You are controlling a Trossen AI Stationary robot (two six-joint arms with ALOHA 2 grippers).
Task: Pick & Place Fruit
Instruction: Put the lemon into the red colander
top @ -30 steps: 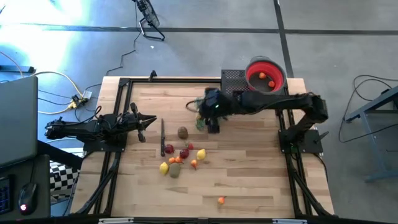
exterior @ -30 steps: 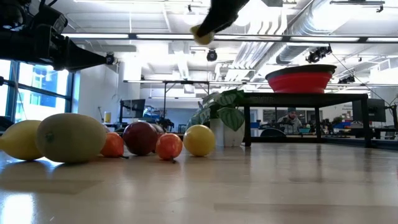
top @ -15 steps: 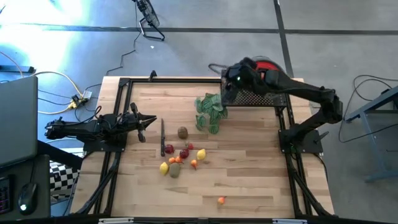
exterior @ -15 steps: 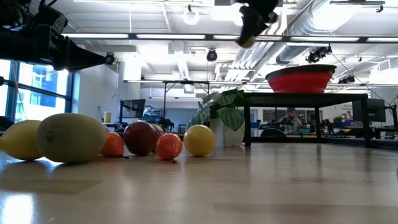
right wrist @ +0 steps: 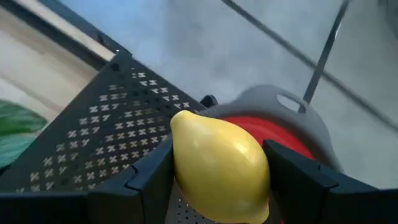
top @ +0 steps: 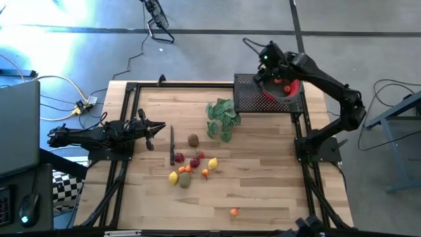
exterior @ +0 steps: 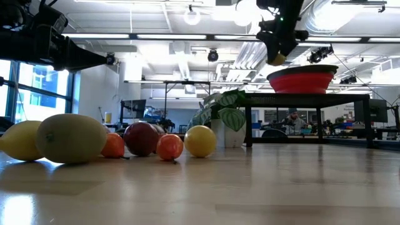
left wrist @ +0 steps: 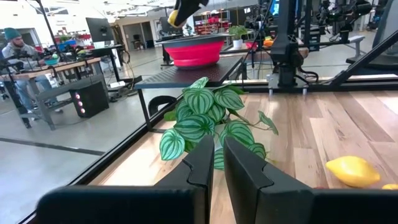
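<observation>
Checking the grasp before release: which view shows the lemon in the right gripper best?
Right wrist view: the lemon is large and close, clamped in the right gripper above the red bowl. Low view shows only a yellow tip. Left wrist view shows it small and distant. High view hides it under the arm.

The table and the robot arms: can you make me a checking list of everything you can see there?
Surface: wooden table, black frame round it.
Job's things: lemon held in the right gripper above the red bowl; small orange pieces already in the bowl; a cluster of fruit mid-table; one orange piece alone near the front edge.
Clutter: green leafy sprig; a dark thin tool.
Grippers: right shut on the lemon; left gripper shut, resting at the table's left side.
Cables: yellow and black leads on the floor, left.
Surroundings: black perforated stand under the bowl; people at desks behind.
</observation>
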